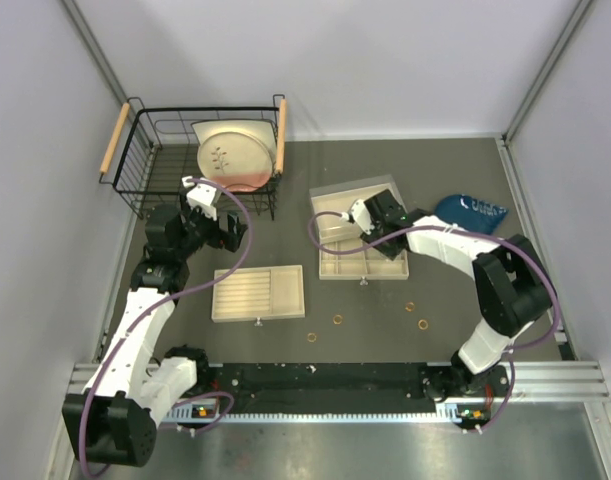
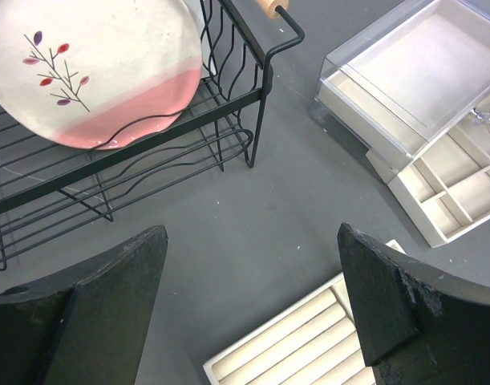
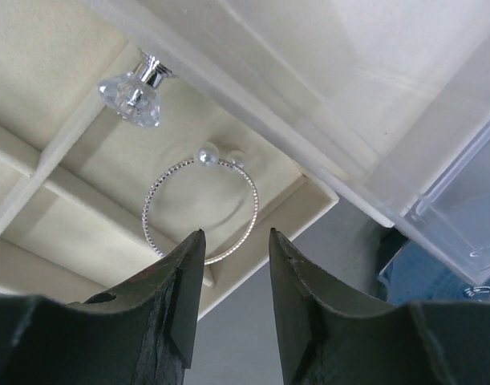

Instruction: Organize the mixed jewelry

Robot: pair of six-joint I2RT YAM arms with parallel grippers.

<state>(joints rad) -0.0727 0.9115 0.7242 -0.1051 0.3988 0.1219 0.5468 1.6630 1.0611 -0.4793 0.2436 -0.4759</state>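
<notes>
The silver wire hoop (image 3: 146,210), with two small pearls on it, lies flat in a compartment of the beige drawer (image 3: 52,48). My right gripper (image 3: 235,237) hovers just over the hoop's near edge, open, with nothing between its fingers. In the top view this gripper (image 1: 377,238) is over the pulled-out drawer (image 1: 337,268). Several tiny gold rings (image 1: 337,320) lie loose on the table, two (image 1: 423,325) farther right. My left gripper (image 2: 253,233) stands wide open and empty above the bare table, beside the ridged tray (image 2: 309,345). From above it (image 1: 228,232) is near the basket.
A black wire basket (image 1: 145,150) holding a flowered plate (image 1: 235,155) stands at the back left. The clear drawer box (image 1: 370,190) sits behind the open drawer, whose crystal knob (image 3: 136,88) shows. A blue object (image 1: 472,210) lies right of the box. The ridged tray (image 1: 258,292) lies mid-table.
</notes>
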